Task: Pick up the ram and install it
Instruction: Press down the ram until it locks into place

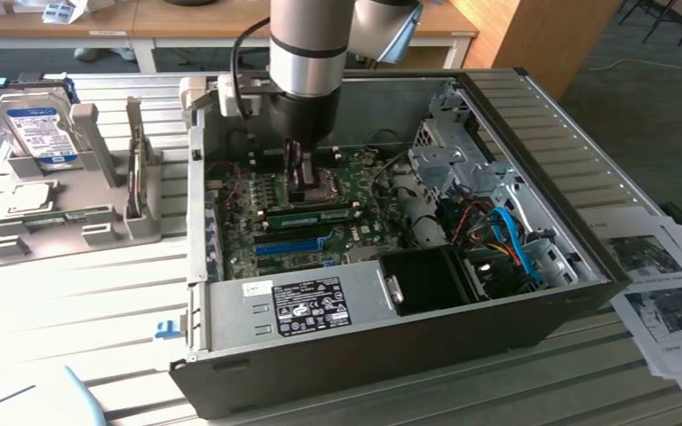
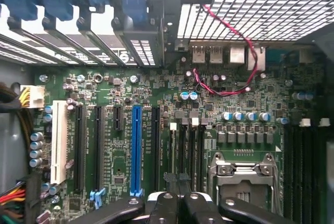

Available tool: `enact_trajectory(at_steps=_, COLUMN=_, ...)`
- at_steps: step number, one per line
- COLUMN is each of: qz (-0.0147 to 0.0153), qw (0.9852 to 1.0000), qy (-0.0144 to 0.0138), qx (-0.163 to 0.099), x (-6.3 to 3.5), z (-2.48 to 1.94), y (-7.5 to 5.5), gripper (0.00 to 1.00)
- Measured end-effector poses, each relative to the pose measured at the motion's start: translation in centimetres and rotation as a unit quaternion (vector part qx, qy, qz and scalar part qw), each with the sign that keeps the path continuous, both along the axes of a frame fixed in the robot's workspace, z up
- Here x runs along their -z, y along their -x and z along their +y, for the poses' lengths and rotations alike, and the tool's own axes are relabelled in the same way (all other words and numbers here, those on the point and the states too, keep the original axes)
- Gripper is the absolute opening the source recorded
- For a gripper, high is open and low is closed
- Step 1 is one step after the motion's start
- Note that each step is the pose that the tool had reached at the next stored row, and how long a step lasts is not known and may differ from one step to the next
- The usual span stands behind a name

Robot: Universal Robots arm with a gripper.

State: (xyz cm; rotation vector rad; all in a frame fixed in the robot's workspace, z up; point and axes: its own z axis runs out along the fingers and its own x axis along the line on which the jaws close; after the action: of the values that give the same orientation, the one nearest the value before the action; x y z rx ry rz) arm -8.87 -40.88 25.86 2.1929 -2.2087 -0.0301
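A: Ram [image 1: 312, 214]? It stands upright in a slot on the motherboard [image 1: 273, 232] inside the PC case [image 1: 578, 213], just below the tool [image 1: 298, 184].

B: Tool's clenched, holding nothing I can see. Stick looks light, stiff, fragile; I'd grip the long edges, not the chips.

Labels on power supply [image 1: 305, 306], hard drive [image 1: 35, 129]: illegible.

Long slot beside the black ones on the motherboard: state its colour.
Blue slot; clearest in the wrist view.
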Motion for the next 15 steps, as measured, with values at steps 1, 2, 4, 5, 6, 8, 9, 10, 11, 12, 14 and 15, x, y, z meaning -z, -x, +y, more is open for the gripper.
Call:
enact_trajectory(at_steps=1, qz=0.0000, qw=1.0000, qy=0.0000, qx=0.000, x=-0.24, z=0.00, y=0.0, gripper=0.09)
enact_trajectory(at_steps=2, qz=0.0000, qw=1.0000, qy=0.0000, qx=0.000, x=-0.47, z=0.00, y=0.0, gripper=0.09)
enact_trajectory(at_steps=4, qz=0.0000, qw=1.0000, qy=0.0000, qx=0.000, x=-0.94, z=0.00, y=0.0, gripper=0.09)
enact_trajectory(at_steps=5, qz=0.0000, qw=1.0000, qy=0.0000, qx=0.000, x=-1.15, z=0.00, y=0.0, gripper=0.09)
enact_trajectory(at_steps=6, qz=0.0000, qw=1.0000, qy=0.0000, qx=0.000, x=-1.38, z=0.00, y=0.0, gripper=0.09)
enact_trajectory(at_steps=8, qz=0.0000, qw=1.0000, qy=0.0000, qx=0.000, x=-1.89, z=0.00, y=0.0, gripper=0.09)
enact_trajectory(at_steps=9, qz=0.0000, qw=1.0000, qy=0.0000, qx=0.000, x=-2.18, z=0.00, y=0.0, gripper=0.09)
enact_trajectory(at_steps=10, qz=0.0000, qw=1.0000, qy=0.0000, qx=0.000, x=-2.48, z=0.00, y=0.0, gripper=0.09)
enact_trajectory(at_steps=11, qz=0.0000, qw=1.0000, qy=0.0000, qx=0.000, x=-2.80, z=0.00, y=0.0, gripper=0.09)
enact_trajectory(at_steps=12, qz=0.0000, qw=1.0000, qy=0.0001, qx=0.000, x=-3.10, z=0.00, y=0.0, gripper=0.09)
enact_trajectory(at_steps=14, qz=0.0000, qw=1.0000, qy=0.0001, qx=0.000, x=-3.70, z=0.00, y=0.0, gripper=0.09)
enact_trajectory(at_steps=15, qz=0.0000, qw=1.0000, qy=0.0001, qx=0.000, x=-3.97, z=0.00, y=0.0, gripper=0.09)
